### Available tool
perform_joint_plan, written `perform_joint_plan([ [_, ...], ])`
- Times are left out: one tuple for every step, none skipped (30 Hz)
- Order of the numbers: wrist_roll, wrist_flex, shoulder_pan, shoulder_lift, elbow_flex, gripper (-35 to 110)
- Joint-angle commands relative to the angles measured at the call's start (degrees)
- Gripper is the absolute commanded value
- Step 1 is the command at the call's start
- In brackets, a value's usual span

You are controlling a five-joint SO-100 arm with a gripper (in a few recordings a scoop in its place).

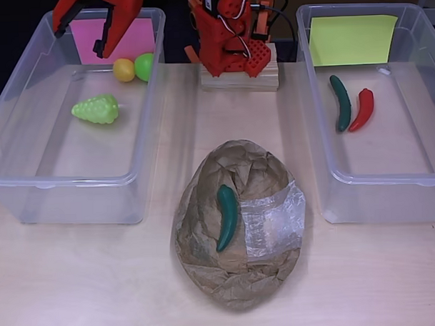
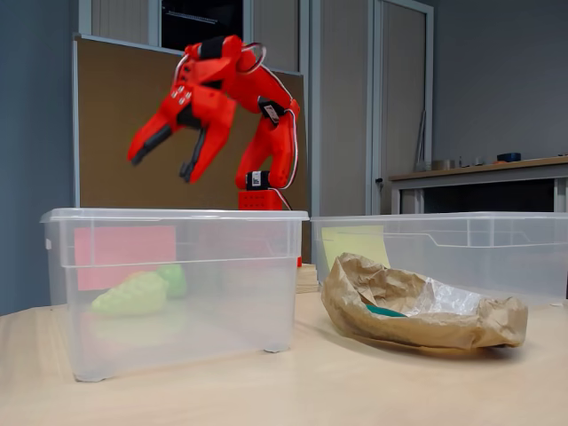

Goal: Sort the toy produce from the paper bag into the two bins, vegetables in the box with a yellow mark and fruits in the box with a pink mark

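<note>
We see the red gripper hanging in the air above the clear bin with the pink mark, its two fingers spread apart and holding nothing. In the overhead view the gripper sits over the far end of that bin, just in front of the pink paper on its back wall.

Taking the crumpled brown paper bag at the middle of the table as our landmark, the pink-marked bin stands to its left in the overhead view and the clear bin with the yellow mark to its right. The arm's red base rests on a wooden block beyond the bag, between the two bins.

A dark green toy chili pepper lies on top of the bag, beside a patch of clear tape. In the fixed view only a sliver of green shows in the bag's folds.

In the bin left of the bag we count a light green bunch of toy grapes, a yellow round fruit and a green round fruit, the two balls touching near the far wall. In the bin right of the bag a dark green pepper and a red chili lie side by side below the yellow paper.
</note>
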Motion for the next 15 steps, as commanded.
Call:
perform_joint_plan([
  [-0.9, 1.0, -13.7, -0.4, -6.8, 29],
  [-0.9, 0.8, -17.8, -2.2, -8.1, 29],
  [-0.8, 0.5, -21.8, -4.4, -9.2, 29],
  [-0.3, 0.4, -25.4, -7.0, -10.1, 29],
  [1.1, 0.2, -28.5, -9.8, -10.9, 29],
  [3.2, -0.3, -31.0, -12.7, -11.2, 29],
  [4.9, -1.3, -33.5, -15.2, -11.3, 30],
  [6.9, -2.6, -35.9, -17.5, -11.3, 30],
  [8.8, -4.0, -38.0, -19.5, -11.2, 30],
  [10.5, -5.3, -40.1, -21.7, -11.2, 31],
  [12.2, -5.9, -41.7, -24.1, -11.8, 31],
  [13.9, -6.1, -43.2, -26.5, -12.6, 31],
  [15.2, -6.3, -44.6, -28.8, -13.4, 31],
  [16.5, -6.7, -45.8, -30.8, -14.2, 32],
  [17.8, -7.2, -46.8, -32.6, -14.9, 32],
])
